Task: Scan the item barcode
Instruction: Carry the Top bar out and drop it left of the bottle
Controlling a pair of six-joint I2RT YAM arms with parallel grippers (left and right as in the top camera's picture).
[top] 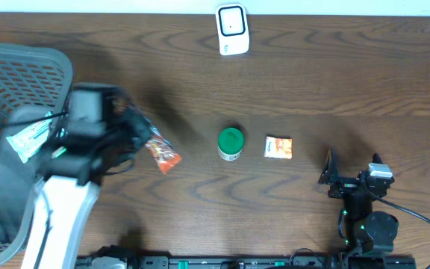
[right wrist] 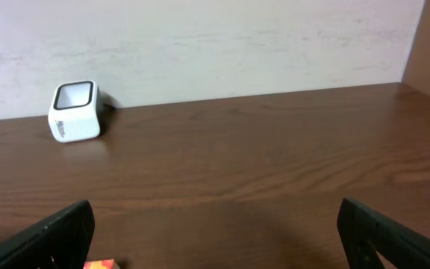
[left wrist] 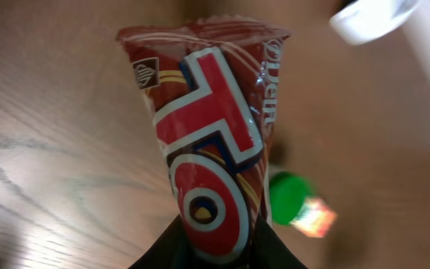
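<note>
One item is in hand: my left gripper (top: 136,134) is clenched on the bottom end of a red snack pkt (left wrist: 215,142), jaws nearly together w/ the wrapper pinched between them. In the overhead view the pkt sits left of centre, pointing toward mid-frame. It looks lifted off the table (top: 312,82), tho I can't be sure from above. My right gripper (top: 351,173) is at the lower right, jaws spread wide, nothing in them.

Step, as I judge it: pickup done, showing it to the scanner (top: 231,30) not yet. The scanner stands at the top centre edge of the overhead frame, well apart from the pkt. In the left wrist view it's only a white blur in the upper right corner.

Next move calls for setting the pkt down on the table, just left of the green-lidded jar, and letting go, w/ the barcode still to be turned to the scanner's window. The left wrist view shows only the printed front, red w/ white-and-blue lettering, no barcode. It's prob. on the far side, but that's a guess. The path runs near the green-lidded jar (top: 231,143) and the small orange pkt (top: 278,147) at mid-frame, so I'd keep clear of them. The basket (top: 21,67) at far left holds a white-green pkt (top: 27,140).
</note>
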